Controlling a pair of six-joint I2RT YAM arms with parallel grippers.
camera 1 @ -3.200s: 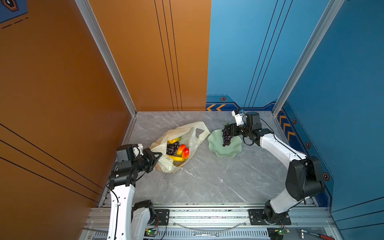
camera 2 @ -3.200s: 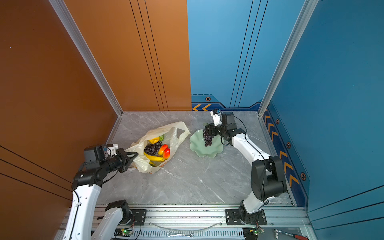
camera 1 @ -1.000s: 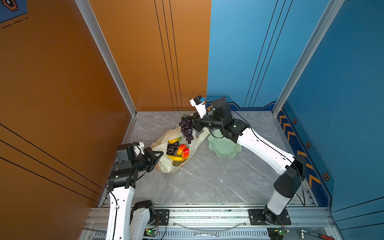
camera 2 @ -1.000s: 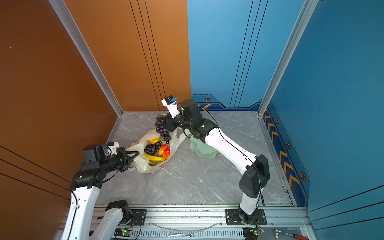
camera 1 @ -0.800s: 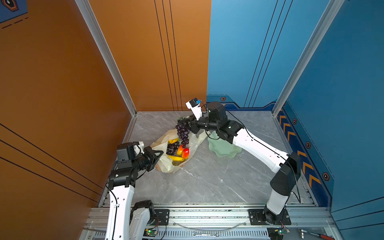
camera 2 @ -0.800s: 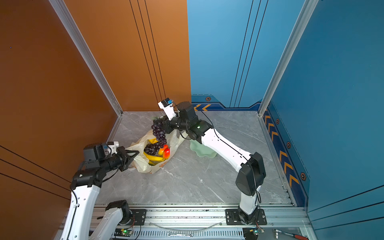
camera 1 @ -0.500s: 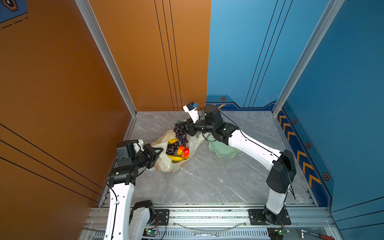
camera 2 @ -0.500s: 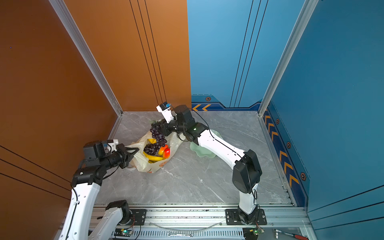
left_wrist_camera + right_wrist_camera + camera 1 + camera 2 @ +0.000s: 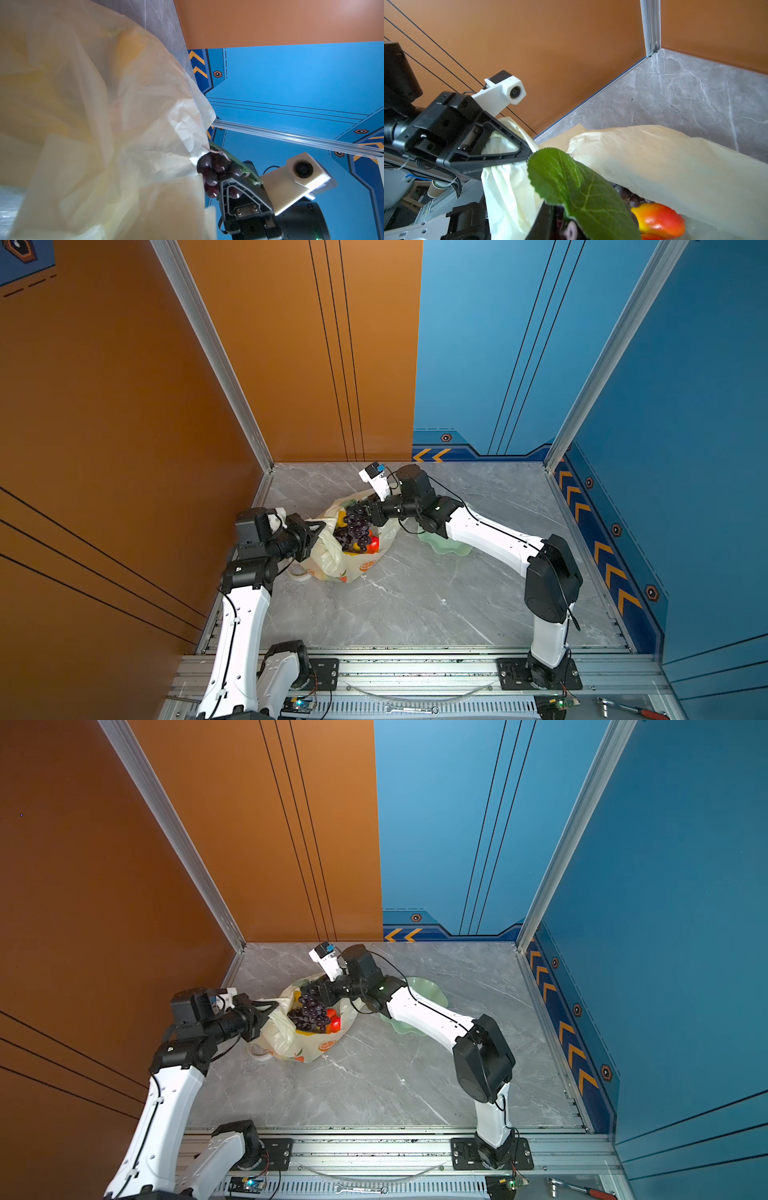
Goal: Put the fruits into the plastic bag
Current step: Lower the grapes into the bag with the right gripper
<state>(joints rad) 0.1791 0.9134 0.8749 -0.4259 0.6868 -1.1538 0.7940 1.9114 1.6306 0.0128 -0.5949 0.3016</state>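
The right pincer (image 9: 365,509) is clamped on a dark grape bunch (image 9: 355,531) with a green leaf (image 9: 577,191). The bunch hangs at the open mouth of the cream bag (image 9: 332,562), over a red-yellow mango (image 9: 658,218) and a yellow fruit (image 9: 341,519) lying inside. At the bag's left edge the left pincer (image 9: 319,526) is closed on the plastic, holding the rim up. Just right of the bag, partly hidden under the right arm, a pale green dish (image 9: 426,990) sits on the grey marble table (image 9: 415,605).
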